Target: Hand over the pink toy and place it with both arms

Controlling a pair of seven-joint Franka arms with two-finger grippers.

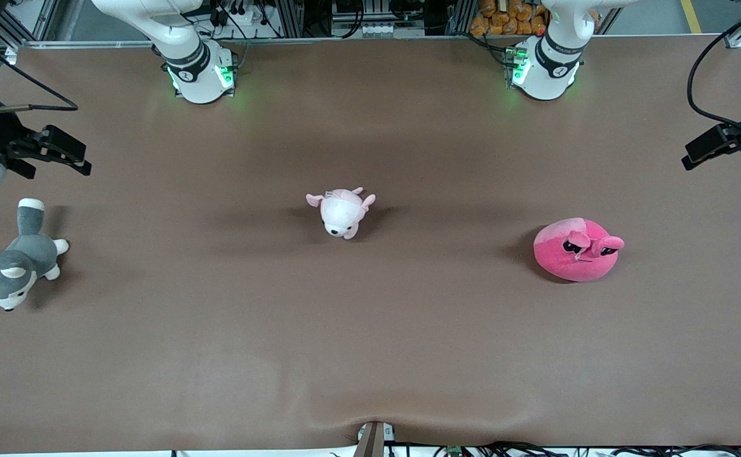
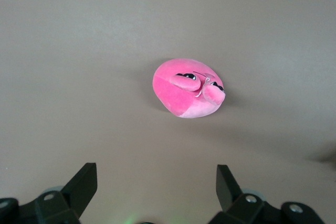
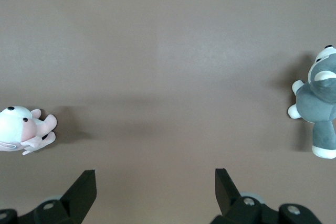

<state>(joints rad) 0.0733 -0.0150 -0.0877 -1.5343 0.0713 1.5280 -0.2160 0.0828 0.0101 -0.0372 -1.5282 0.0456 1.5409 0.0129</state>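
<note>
The right gripper (image 1: 72,155) is hanging over the table (image 1: 370,349) at the right arm's end, its fingers spread apart and gripping nothing. Below it, nearer the front camera, the grey-and-white husky plush (image 1: 18,260) is lying on its side. The small pale pink-and-white plush (image 1: 341,211) is sitting in the middle of the table, between the two grippers. The pink toy (image 1: 576,249) is resting on the table toward the left arm's end, nearer the front camera than the left arm's base (image 1: 545,66), with its stalk eyes facing up. The left gripper (image 1: 700,152) is hovering at the left arm's end of the table, well apart from the pink toy, its fingers also spread wide and holding nothing.

The left wrist view is showing the pink toy (image 2: 188,88) alone on bare table, ahead of the left gripper's (image 2: 156,182) open fingers (image 2: 84,184) and roughly centred between them. The right wrist view is not showing the pink toy; it is catching the small pale plush (image 3: 23,128) and the husky (image 3: 320,106) at its two edges, with the right gripper (image 3: 155,182) aimed at bare table between them.
</note>
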